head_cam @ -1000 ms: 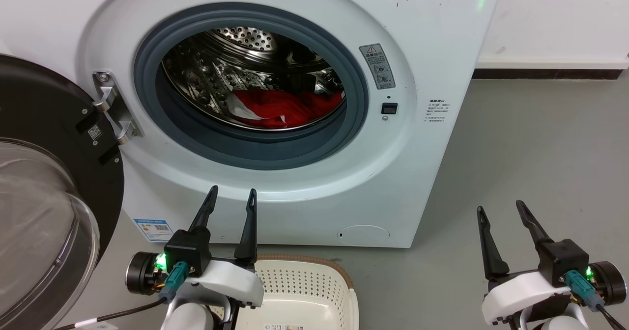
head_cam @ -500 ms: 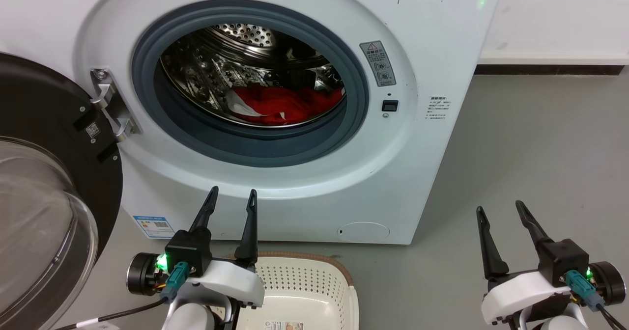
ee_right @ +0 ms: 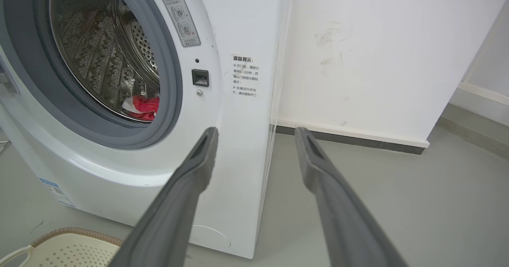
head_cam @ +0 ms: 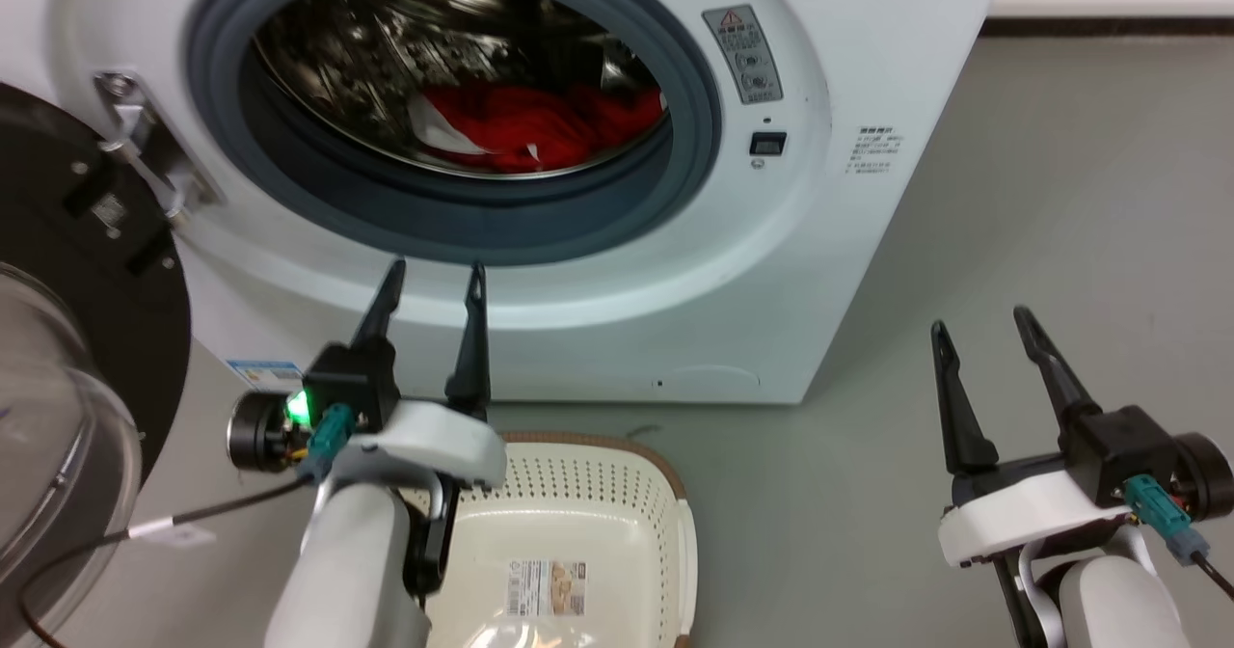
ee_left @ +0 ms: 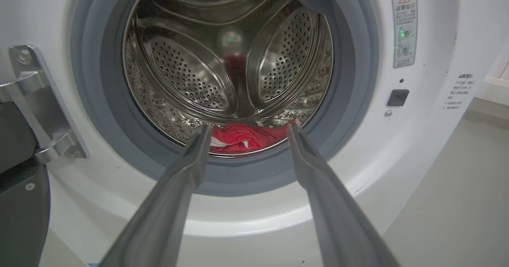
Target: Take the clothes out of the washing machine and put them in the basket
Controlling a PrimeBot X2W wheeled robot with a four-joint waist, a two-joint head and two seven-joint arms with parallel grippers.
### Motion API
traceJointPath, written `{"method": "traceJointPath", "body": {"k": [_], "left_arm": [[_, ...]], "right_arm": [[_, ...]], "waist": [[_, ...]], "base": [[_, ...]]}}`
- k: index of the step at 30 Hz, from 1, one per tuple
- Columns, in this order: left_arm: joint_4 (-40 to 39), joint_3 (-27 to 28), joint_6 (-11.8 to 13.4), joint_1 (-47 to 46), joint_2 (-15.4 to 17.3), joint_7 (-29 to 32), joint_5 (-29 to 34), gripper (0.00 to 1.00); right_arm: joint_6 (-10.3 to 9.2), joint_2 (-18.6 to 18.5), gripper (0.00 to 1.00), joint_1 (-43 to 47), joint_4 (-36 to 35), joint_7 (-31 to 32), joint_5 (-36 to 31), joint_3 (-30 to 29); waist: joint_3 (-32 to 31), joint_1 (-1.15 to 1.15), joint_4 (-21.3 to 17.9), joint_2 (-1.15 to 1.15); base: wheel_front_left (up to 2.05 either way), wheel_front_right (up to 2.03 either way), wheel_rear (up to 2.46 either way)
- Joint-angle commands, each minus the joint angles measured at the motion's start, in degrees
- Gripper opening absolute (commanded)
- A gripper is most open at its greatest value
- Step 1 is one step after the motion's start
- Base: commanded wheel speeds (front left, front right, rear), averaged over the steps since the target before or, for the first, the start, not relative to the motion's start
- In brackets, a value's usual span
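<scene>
- The red clothes [head_cam: 540,122] are lying in a heap at the bottom of the steel drum [ee_left: 187,72] of the washing machine [head_cam: 868,50], close behind the front lip of the grey porthole seal [head_cam: 540,229]; none are lying in the basket [head_cam: 598,439] yet.
- The basket is sitting on the floor just in front of the machine's base, below the porthole and partly under the left forearm.
- The left fingers [head_cam: 471,339] are standing spread and holding nothing, pointing up at the lower rim of the porthole; in the left wrist view the clothes are showing between the 2 tips.
- The right fingers [head_cam: 952,397] are likewise spread and holding nothing, hovering over the floor well to the right of the machine.
- Judged step: reaching in with the left arm for the first grab.
- Doing it well likely means lifting the tips over the seal's lower lip, keeping them apart until they are sinking into the thickest part of the heap, then closing on a deep fold so the fabric is not slipping out.
- The open door [head_cam: 58,204] is standing at the left, so the elbow should be staying clear of it.
</scene>
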Motion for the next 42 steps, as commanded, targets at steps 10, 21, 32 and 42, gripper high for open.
{"method": "traceJointPath", "body": {"k": [10, 21, 32, 42], "left_arm": [[9.11, 3.84, -1.75, -15.94, 1.76, -0.13, 1.0, 1.0], [22.68, 5.93, -3.08, -32.77, 6.41, -0.13, 1.4, 1.0], [38.98, 6.02, -4.5, -49.08, 13.08, 3.72, 1.25, 1.0], [49.01, 2.86, -6.19, -61.9, 18.07, 18.16, 2.69, 1.0]], "right_arm": [[-0.02, -0.1, 1.0, -5.03, -3.87, -0.56, 1.22, 2.05], [-0.03, -0.07, 1.0, -9.04, -3.71, -1.45, 3.36, 4.79], [-0.03, -0.03, 1.0, -11.45, -3.0, -1.53, 7.95, 8.77], [-0.03, -0.05, 1.0, -11.87, -3.09, -1.53, 11.66, 11.76]], "waist": [[13.5, 0.0, -4.34, 0.0], [22.35, 0.0, -8.54, 0.0], [27.08, 0.0, -14.92, 0.0], [30.05, 0.0, -19.71, 0.0]], "base": [[0.0, 0.0, 0.0], [0.0, 0.0, 0.0], [0.0, 0.0, 0.0], [0.0, 0.0, 0.0]]}}
